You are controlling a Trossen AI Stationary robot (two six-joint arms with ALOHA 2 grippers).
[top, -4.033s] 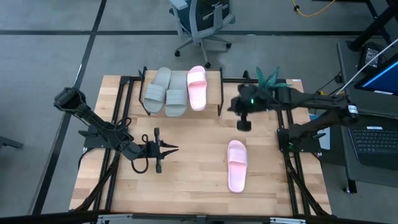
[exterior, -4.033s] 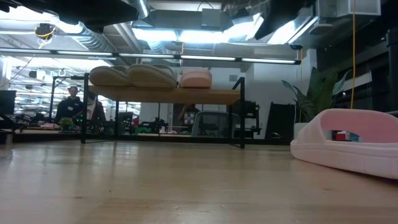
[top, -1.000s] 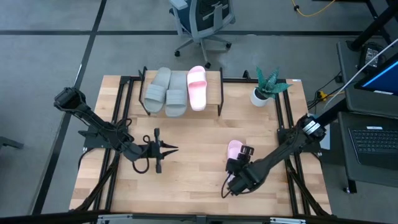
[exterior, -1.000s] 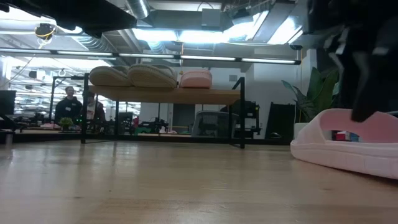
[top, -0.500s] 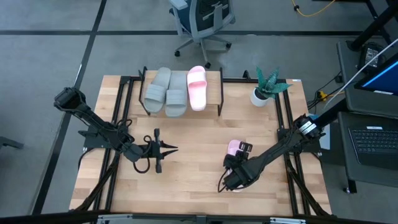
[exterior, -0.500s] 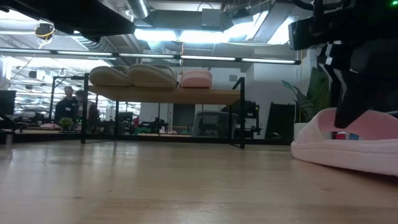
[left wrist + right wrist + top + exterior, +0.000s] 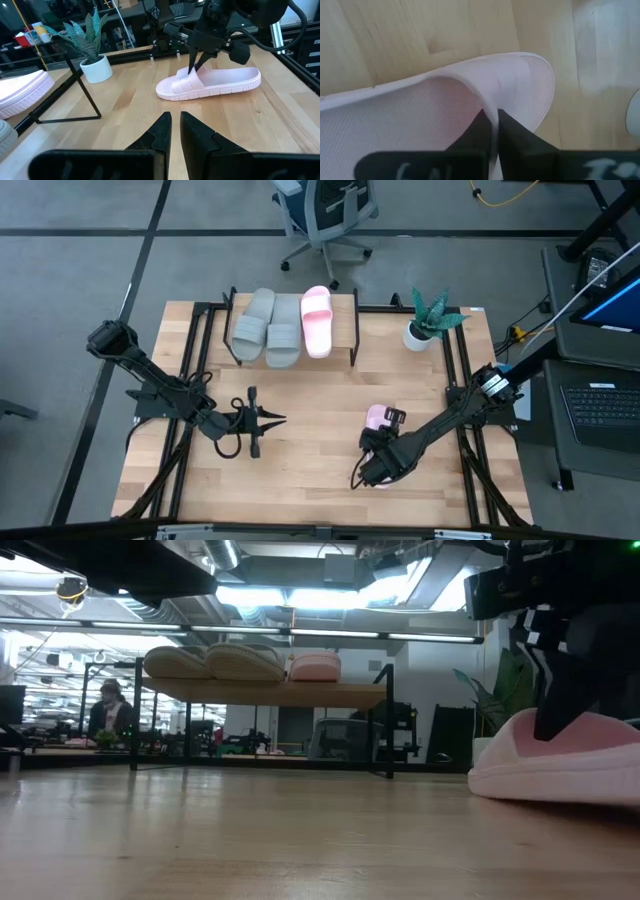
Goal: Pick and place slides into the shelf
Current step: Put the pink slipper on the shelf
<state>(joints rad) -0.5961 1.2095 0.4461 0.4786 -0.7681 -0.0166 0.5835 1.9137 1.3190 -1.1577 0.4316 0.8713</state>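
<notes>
My right gripper (image 7: pixel 194 69): down on the pink slide (image 7: pixel 210 83) lying on the table (image 7: pixel 310 440), toward my right side; the fingers (image 7: pixel 481 131) are pinched together on the slide's wide strap, one finger either side of the band.
Pink slide under my right gripper: sole on the wood, lying along the table between the potted plant (image 7: pixel 425 320) and the near edge; from above only its far end shows past my arm, and I cannot tell whether it has left the table at all.
My left gripper (image 7: pixel 278 418): hovering over bare table on my left half, tips pointing toward the middle, the two fingers (image 7: pixel 161 131) drawn nearly together with a thin slit between them and nothing in it.
Shelf (image 7: pixel 292 340): at the far edge of the table, well apart from both my grippers.
Grey-green slides (image 7: pixel 268 326): two of them, side by side on the shelf top, filling its left part.
Second pink slide (image 7: pixel 316 321): on the shelf too, just beside the grey-green pair on their right.
Room: an office chair (image 7: pixel 322 215) stands on the floor beyond the shelf; a person (image 7: pixel 108 708) shows far off behind the table.
</notes>
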